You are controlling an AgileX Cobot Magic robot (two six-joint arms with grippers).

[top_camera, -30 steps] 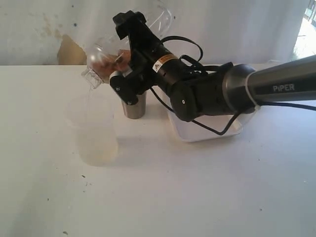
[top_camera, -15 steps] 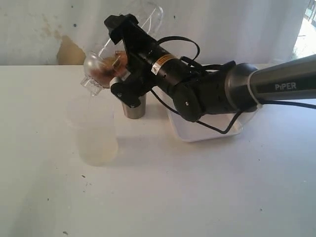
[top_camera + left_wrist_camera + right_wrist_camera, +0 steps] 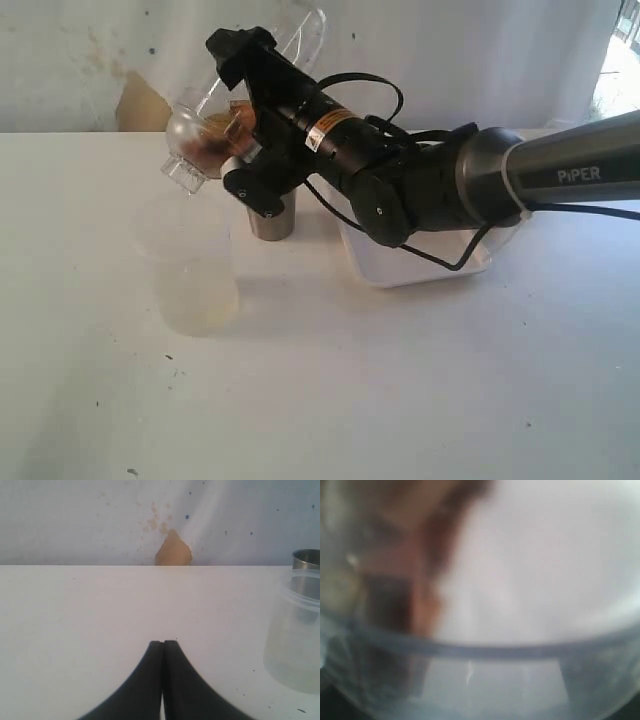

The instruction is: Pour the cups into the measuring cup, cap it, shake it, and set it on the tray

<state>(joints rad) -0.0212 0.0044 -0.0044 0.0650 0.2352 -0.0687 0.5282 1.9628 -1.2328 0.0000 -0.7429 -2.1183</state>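
Right gripper [image 3: 238, 118] has its jaws spread wide around a clear plastic vessel, which hangs tilted in the air just above and left of the steel cup [image 3: 272, 218]. The vessel's rounded end points down and something brown is gathered inside that end. The right wrist view shows only blurred clear plastic and a brown smear, so I cannot tell whether a lid is seated on it or how firm the grip is. The left gripper [image 3: 162, 680] is pressed together on nothing, well above the table. It faces the bare table and back wall, with the steel cup and the cloudy plastic measuring cup [image 3: 190, 270] at the right edge of its view.

The main risk is a spill. If the low end is the capped mouth and the lid is loose, a hard shake could pop it and throw the brown contents onto the table left of the steel cup. Smooth, tapered plastic could also slide out of jaws set this wide.

The wrist hangs very close above the steel cup, so a downward swing could knock it over. The tray [image 3: 385, 272] lies just right of the steel cup under the forearm, so the arm must pull back before the vessel can be set down.
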